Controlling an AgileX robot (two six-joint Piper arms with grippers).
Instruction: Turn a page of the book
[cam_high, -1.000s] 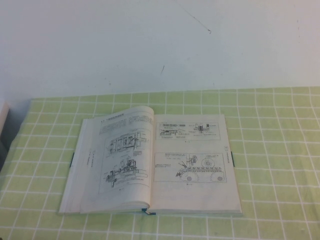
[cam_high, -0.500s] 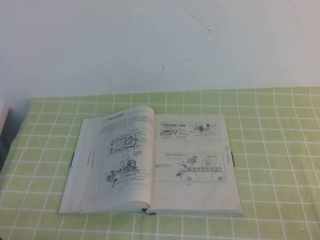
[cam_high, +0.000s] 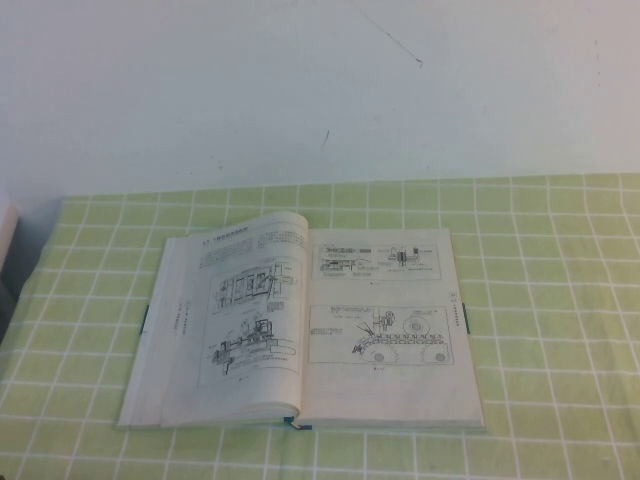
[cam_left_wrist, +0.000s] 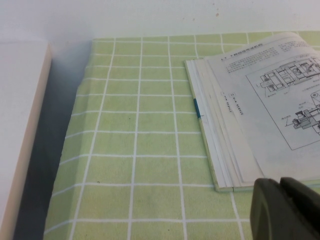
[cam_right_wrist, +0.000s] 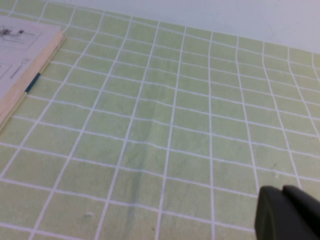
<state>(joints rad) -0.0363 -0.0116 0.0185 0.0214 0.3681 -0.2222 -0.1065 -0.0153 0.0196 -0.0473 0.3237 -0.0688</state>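
Note:
The book (cam_high: 305, 325) lies open and flat on the green checked cloth, with its teal cover edge at the spine's near end. Its top left leaf (cam_high: 245, 310) shows large machine diagrams and bows up a little near the spine. The right leaf (cam_high: 385, 320) shows two diagrams. No leaf with a grid of small drawings or a creased corner shows. Neither gripper is in the high view. My left gripper (cam_left_wrist: 281, 182) is shut and empty, held up near the book's near left corner (cam_left_wrist: 225, 185). My right gripper (cam_right_wrist: 282, 190) is shut and empty over bare cloth, right of the book (cam_right_wrist: 20, 65).
A white slab (cam_left_wrist: 22, 125) stands at the table's left edge, also in the high view (cam_high: 6, 228). A white wall rises behind the table. The checked cloth (cam_high: 540, 300) spreads around the book.

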